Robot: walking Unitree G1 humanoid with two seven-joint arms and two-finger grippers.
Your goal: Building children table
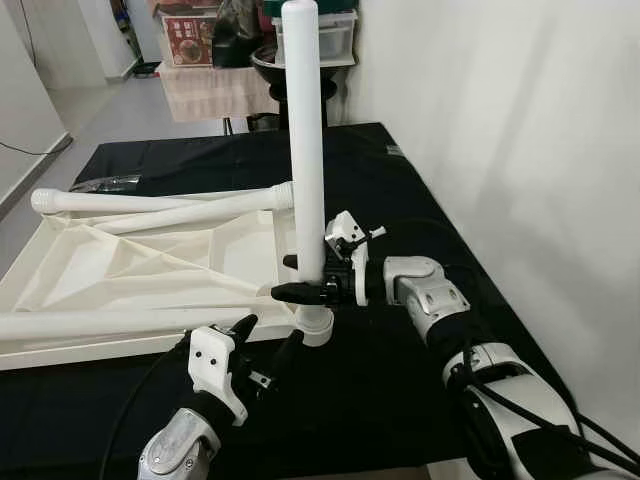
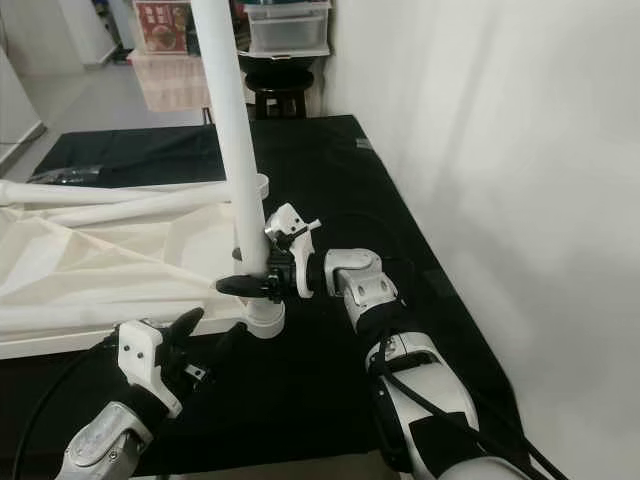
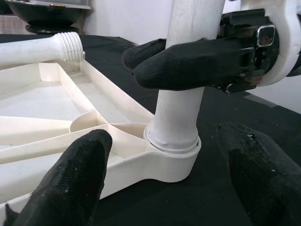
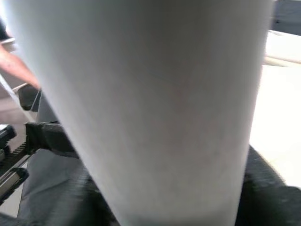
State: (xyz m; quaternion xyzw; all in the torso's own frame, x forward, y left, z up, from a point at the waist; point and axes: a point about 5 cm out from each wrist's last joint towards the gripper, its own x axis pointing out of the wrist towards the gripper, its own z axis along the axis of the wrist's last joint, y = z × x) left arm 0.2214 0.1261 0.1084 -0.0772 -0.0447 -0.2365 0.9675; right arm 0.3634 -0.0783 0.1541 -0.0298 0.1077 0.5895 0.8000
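Observation:
A white plastic tabletop (image 1: 150, 265) lies upside down on the black table. One white table leg (image 1: 305, 140) stands upright in the near right corner socket (image 1: 315, 325). My right gripper (image 1: 300, 277) is shut on this leg just above the socket. The leg's white surface (image 4: 150, 103) is very close in the right wrist view. My left gripper (image 1: 265, 345) is open, low and just in front of the socket, with its fingers (image 3: 75, 174) either side of the socket (image 3: 171, 157). Loose white legs (image 1: 150, 205) lie across the tabletop, and another leg (image 1: 100, 325) lies along its near edge.
The black cloth-covered table (image 1: 420, 200) runs along a white wall (image 1: 520, 130) on the right. Behind the table stand a black stool (image 2: 280, 80), a small covered table (image 1: 215, 90) and clear storage drawers (image 2: 285, 28). A dark packet (image 1: 105, 183) lies at the far left.

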